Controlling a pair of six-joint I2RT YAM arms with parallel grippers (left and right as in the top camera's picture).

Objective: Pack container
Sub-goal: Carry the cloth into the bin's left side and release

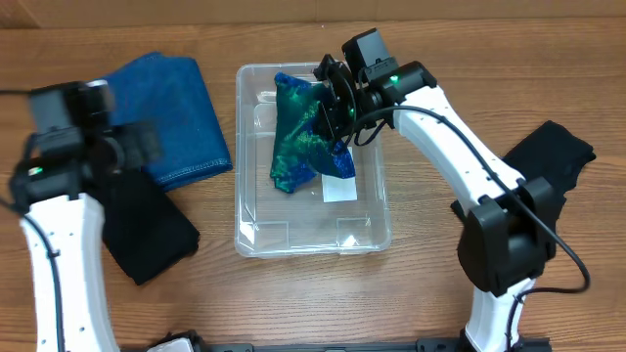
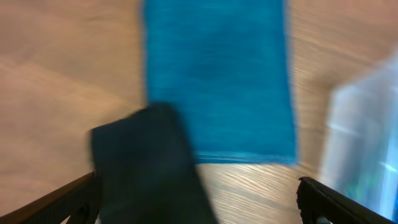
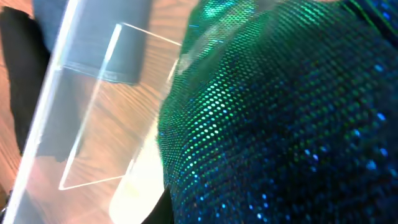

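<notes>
The clear container (image 1: 293,240) stands mid-table with a white label (image 1: 339,192) on its bottom. A blue-green sequined cloth (image 1: 301,137) hangs into its back half. My right gripper (image 1: 337,110) is shut on the cloth's top right, just above the container's back half. In the right wrist view the cloth (image 3: 280,124) fills the right half of the frame and hides the fingers, with the container wall (image 3: 81,106) at left. My left gripper (image 1: 132,145) is open and empty at the far left, over a black cloth (image 2: 149,168) and a blue towel (image 2: 217,81). Its fingers (image 2: 199,205) show at both frame edges.
The blue towel (image 1: 171,117) lies left of the container and the black cloth (image 1: 147,230) lies in front of it. Another black cloth (image 1: 548,161) lies at the right by the right arm's base. The container's edge (image 2: 367,124) shows in the left wrist view.
</notes>
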